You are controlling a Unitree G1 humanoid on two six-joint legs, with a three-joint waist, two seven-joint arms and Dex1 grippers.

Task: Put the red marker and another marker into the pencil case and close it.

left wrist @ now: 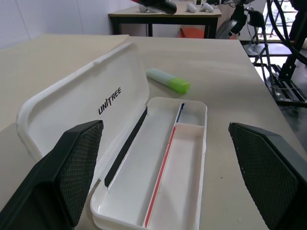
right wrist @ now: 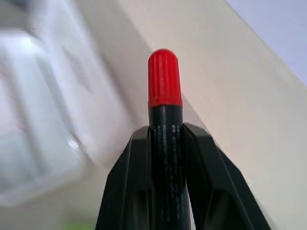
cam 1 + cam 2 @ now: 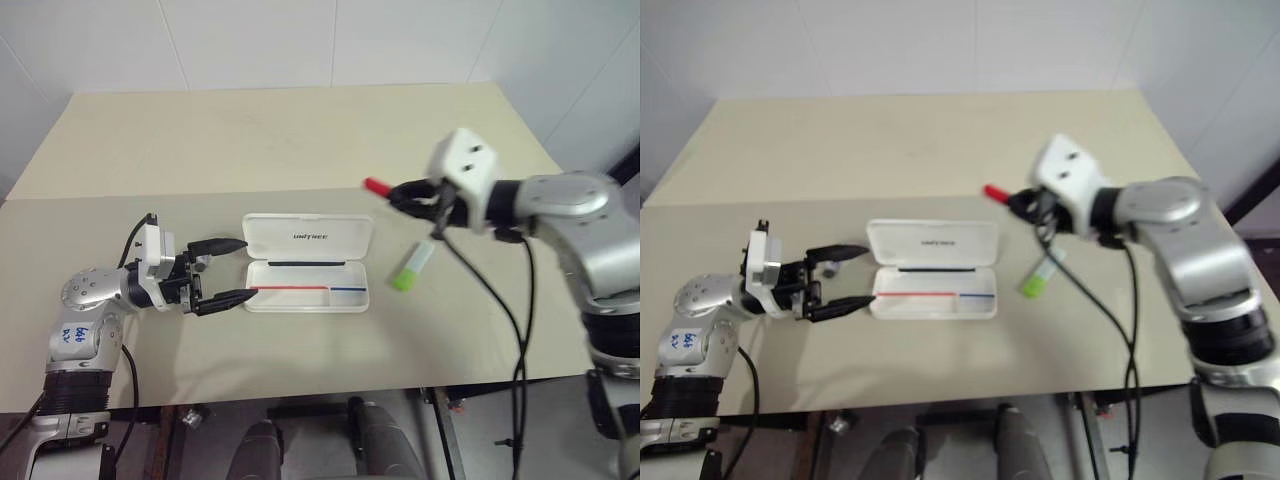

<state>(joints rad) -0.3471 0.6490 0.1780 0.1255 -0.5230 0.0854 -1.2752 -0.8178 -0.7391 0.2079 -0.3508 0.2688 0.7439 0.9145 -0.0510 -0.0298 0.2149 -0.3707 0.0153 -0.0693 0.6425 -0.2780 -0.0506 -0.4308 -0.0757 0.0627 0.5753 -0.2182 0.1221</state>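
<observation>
Right gripper (image 3: 418, 196) has its 2 black fingers clamped on the dark barrel of the red marker (image 3: 377, 186), whose red cap pokes out ahead of the fingertips; it hangs in the air above the table (image 3: 300, 130), just past the right end of the pencil case (image 3: 308, 262). Left gripper (image 3: 222, 272) sits low at the case's left end with its jaws spread wide and nothing between them, 1 finger on either side of that end.

Going down in size: the beige table carries everything. The white case lies open at its middle, lid folded back toward the far side, tray toward the robot and holding no marker so far, only its red-and-blue stripe. The green marker (image 3: 412, 268) lies on the table just right of the case, apart from it.

The step in hand looks like the carry of the first marker toward the tray. The next move calls for bringing the marker over the open tray, turning it to run along the tray's length, lowering it and letting go. Its exact tilt is hard to read, as the right hand is somewhat blurred. After that, 1 marker and the lid remain.
</observation>
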